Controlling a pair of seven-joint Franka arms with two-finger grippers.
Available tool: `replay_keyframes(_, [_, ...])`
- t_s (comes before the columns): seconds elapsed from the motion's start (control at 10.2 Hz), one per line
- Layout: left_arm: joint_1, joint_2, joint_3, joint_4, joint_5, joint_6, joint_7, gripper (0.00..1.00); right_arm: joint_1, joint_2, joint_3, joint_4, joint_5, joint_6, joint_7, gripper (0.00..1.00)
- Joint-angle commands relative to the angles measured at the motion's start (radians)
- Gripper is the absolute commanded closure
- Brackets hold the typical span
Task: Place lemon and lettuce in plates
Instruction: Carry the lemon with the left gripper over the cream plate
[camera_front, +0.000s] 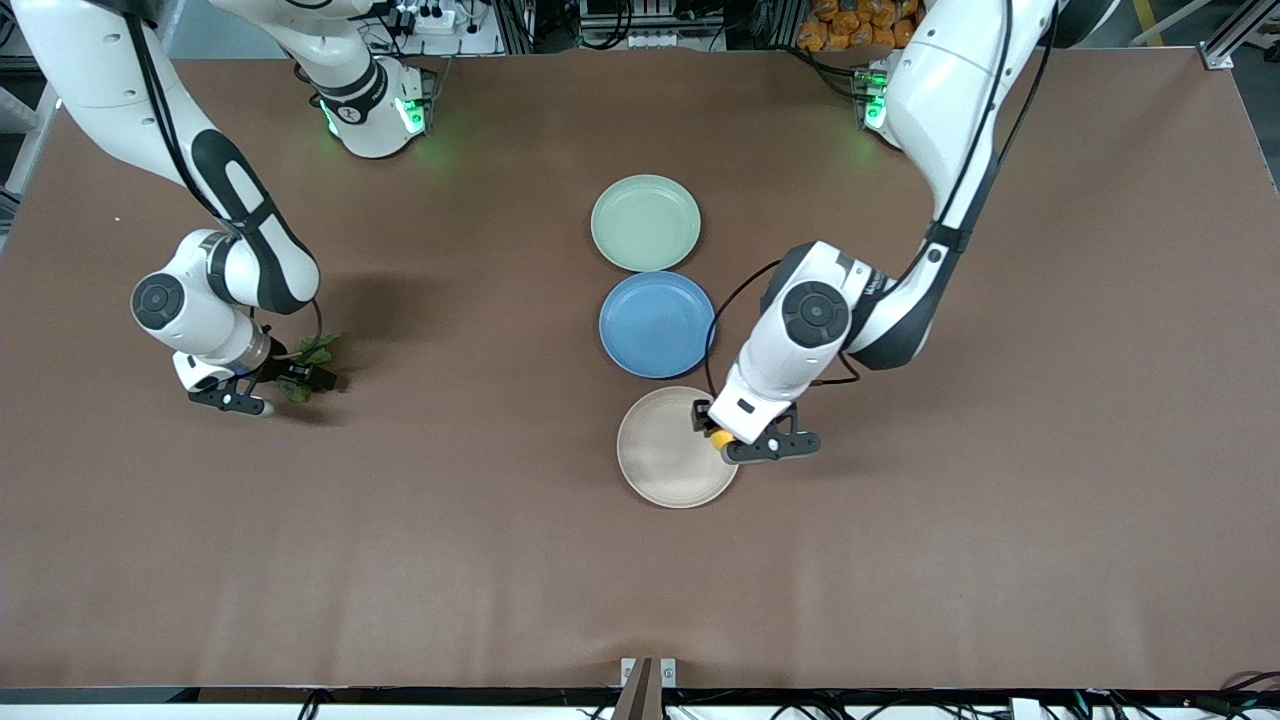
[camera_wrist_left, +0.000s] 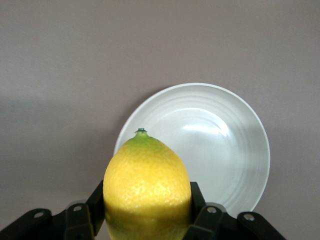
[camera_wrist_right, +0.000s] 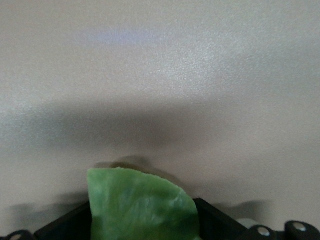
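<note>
Where front hides, lemon (camera_wrist_left: 147, 187) stem-up

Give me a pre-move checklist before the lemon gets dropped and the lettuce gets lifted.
1. Left pincer shut on the lemon: ok, a finger presses each side.
2. Lemon over the beige plate: ok, but at the rim toward the left arm's end, not the centre.
3. Beige plate bare: ok.
4. Right pincer around the lettuce: ok, the leaf sits between the fingers.
5. Right pincer's grip closed firmly on the leaf: cannot tell.
6. Pale green plate bare for the lettuce: ok; the blue plate lies between it and the beige one.
</note>
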Motion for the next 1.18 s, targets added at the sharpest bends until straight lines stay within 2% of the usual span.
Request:
replay_keyframes(0.0, [-0.018, 0.044, 0.008, 0.031, -0.013, 0.045, -0.034, 1.0, -0.01, -0.001, 0.011, 0.032, 0.008, -0.052, 0.057, 0.17])
replay_keyframes(0.29, [-0.018, 0.053, 0.008, 0.03, -0.013, 0.051, -0.034, 1.0, -0.005, -0.013, 0.012, 0.101, 0.008, -0.206, 0.097, 0.32])
replay_keyframes(0.49, [-0.015, 0.053, 0.01, 0.03, -0.013, 0.051, -0.034, 1.0, -0.005, -0.013, 0.012, 0.101, 0.008, -0.205, 0.098, 0.37])
replay_keyframes(0.59, [-0.012, 0.052, 0.01, 0.031, -0.013, 0.051, -0.032, 1.0, -0.003, -0.012, 0.014, 0.101, 0.008, -0.205, 0.098, 0.46])
replay_keyframes(0.78, [-0.007, 0.049, 0.01, 0.031, -0.013, 0.051, -0.031, 1.0, -0.003, -0.012, 0.014, 0.101, 0.008, -0.204, 0.098, 0.76])
replay_keyframes(0.88, [-0.005, 0.046, 0.01, 0.033, -0.013, 0.051, -0.031, 1.0, -0.003, -0.01, 0.014, 0.101, 0.01, -0.204, 0.098, 0.85])
replay_keyframes(1.08, [-0.005, 0.046, 0.01, 0.046, -0.015, 0.051, -0.04, 1.0, -0.003, -0.004, 0.014, 0.101, 0.01, -0.207, 0.098, 0.95])
